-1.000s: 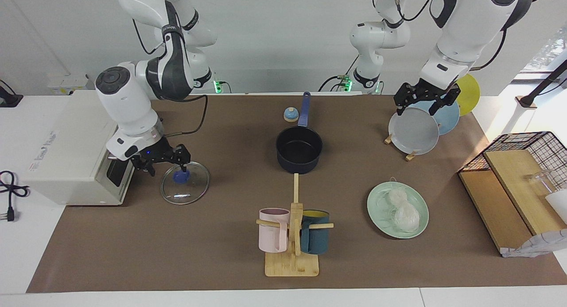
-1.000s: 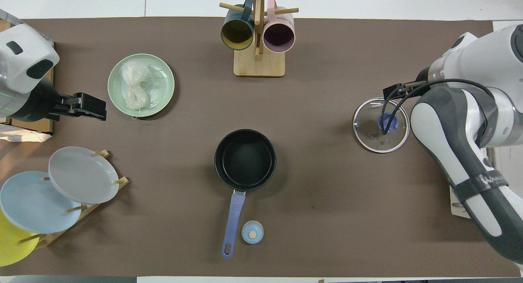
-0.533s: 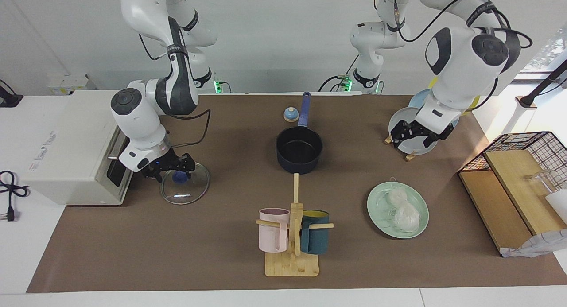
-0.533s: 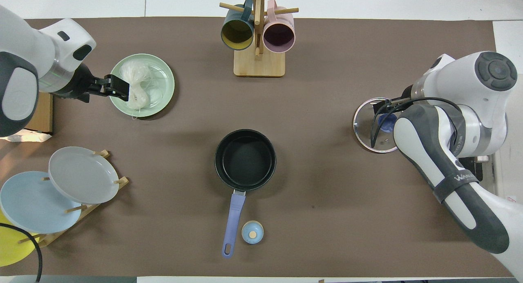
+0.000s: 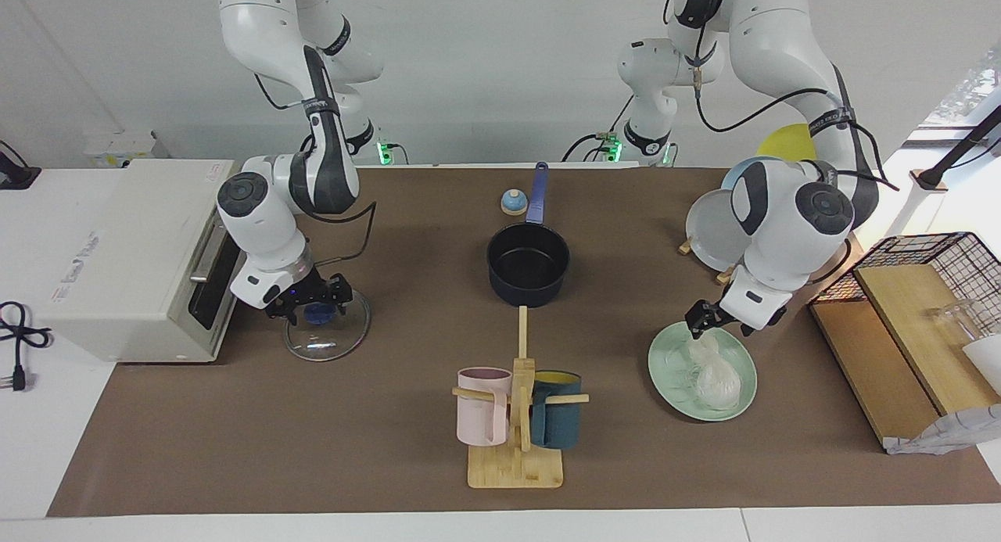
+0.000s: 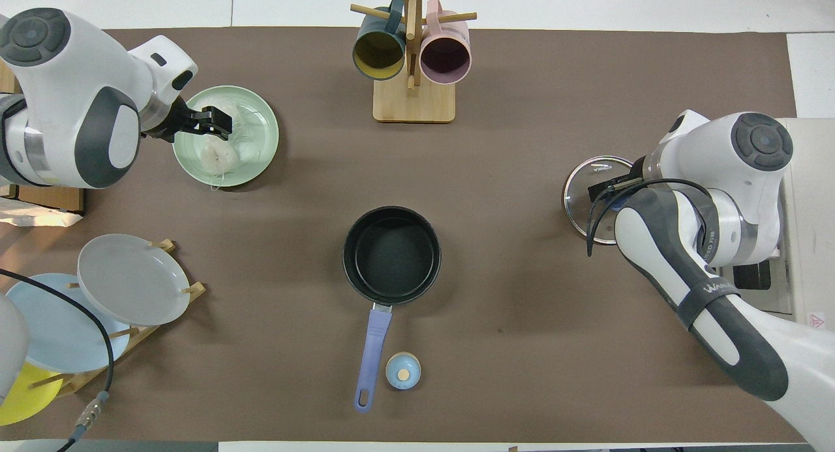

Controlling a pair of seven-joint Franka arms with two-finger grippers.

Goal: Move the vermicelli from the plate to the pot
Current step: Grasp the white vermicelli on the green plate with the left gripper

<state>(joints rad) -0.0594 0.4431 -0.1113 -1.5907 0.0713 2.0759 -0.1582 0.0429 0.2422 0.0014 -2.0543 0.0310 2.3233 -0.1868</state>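
Black, open fingers of the left gripper (image 5: pixel 702 323) hang just over the vermicelli (image 5: pixel 710 370) on the green plate (image 5: pixel 665 370), seemingly poised to pinch it. Empty, the pot (image 5: pixel 528 270) sits mid-table, nearer the robots. Open too, the right gripper (image 5: pixel 309 306) waits over the glass lid (image 5: pixel 328 345).

Two translucent white bundles of thin glassy vermicelli (image 5: pixel 713 370), joined by loose strands, lie side by side on a round pale green plate (image 5: pixel 669 378) toward the left arm's end of the tabletop. The small dark navy saucepan (image 5: pixel 528 265) with a black interior stands upright and empty mid-tabletop, nearer the robots than the plate, its long blue handle pointing toward them.
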